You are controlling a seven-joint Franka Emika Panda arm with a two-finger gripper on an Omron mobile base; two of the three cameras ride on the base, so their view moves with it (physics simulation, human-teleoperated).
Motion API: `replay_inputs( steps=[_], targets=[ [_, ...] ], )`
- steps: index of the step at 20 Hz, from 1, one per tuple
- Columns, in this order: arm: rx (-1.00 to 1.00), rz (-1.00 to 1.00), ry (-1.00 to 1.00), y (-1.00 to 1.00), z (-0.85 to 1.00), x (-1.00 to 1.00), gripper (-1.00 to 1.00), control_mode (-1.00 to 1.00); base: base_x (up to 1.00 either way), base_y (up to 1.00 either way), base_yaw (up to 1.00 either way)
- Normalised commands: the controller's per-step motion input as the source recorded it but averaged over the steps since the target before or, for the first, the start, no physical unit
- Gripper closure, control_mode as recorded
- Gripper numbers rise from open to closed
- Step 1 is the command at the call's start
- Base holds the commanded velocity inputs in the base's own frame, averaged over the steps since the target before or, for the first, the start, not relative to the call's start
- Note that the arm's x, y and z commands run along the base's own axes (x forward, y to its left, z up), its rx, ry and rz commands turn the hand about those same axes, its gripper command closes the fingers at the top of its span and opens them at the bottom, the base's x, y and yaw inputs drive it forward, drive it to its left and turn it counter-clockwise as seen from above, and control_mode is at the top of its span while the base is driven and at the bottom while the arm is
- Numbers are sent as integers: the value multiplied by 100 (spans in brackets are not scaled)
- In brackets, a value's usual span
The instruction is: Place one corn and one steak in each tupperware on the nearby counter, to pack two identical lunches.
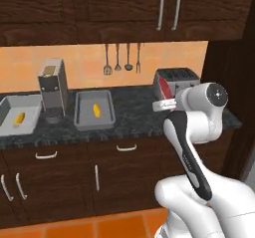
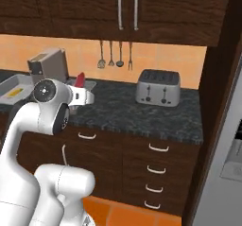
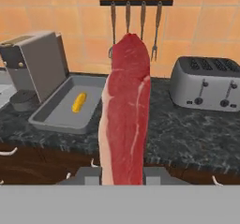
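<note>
two grey tupperware containers sit on the dark speckled counter (image 1: 129,113) in the left half of the left base view: the left tupperware (image 1: 31,125) is cut off by the frame's left edge and holds one yellow corn cob (image 1: 19,118), and the right tupperware (image 1: 82,118), just right of the coffee machine (image 1: 53,86), holds one corn cob (image 1: 96,110) as well, lying near its middle. neither container shows any meat in it. one steak (image 3: 125,110) fills the centre of the hand view, standing up from the bottom of the frame with its lower end pinched between the gripper (image 3: 123,175) fingers, which are drawn in tight against the strip's sides; the tips themselves are mostly covered by the meat and the frame's lower band. in the left base view the steak shows as a small red sliver right of centre, partly behind the arm's wrist, and in the right base view as a red tip in the upper left above the white hand. i count two containers, two cobs and one steak. a silver toaster (image 2: 158,87) stands on the counter right of centre in the right base view, and four utensils (image 1: 122,58) hang on the orange backsplash in the upper middle of the frames. the right container in the right base view is mostly hidden by the arm.
</note>
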Motion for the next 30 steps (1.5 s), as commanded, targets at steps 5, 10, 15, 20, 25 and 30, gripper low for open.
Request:
replay_inputs(
  steps=[5, 10, 15, 20, 25, 30],
  targets=[
    [0, 0, 0, 0, 0, 0, 100, 100, 14, 100, -37],
    [0, 0, 0, 0, 0, 0, 100, 100, 0, 100, 11],
    [0, 0, 0, 0, 0, 0, 100, 100, 18, 100, 35],
    [0, 0, 0, 0, 0, 0, 100, 100, 88, 100, 0],
    [0, 0, 0, 0, 0, 0, 100, 100, 74, 27, -6],
    [0, 0, 19, -4, -40, 6, 100, -100, 10, -10, 0]
  ],
)
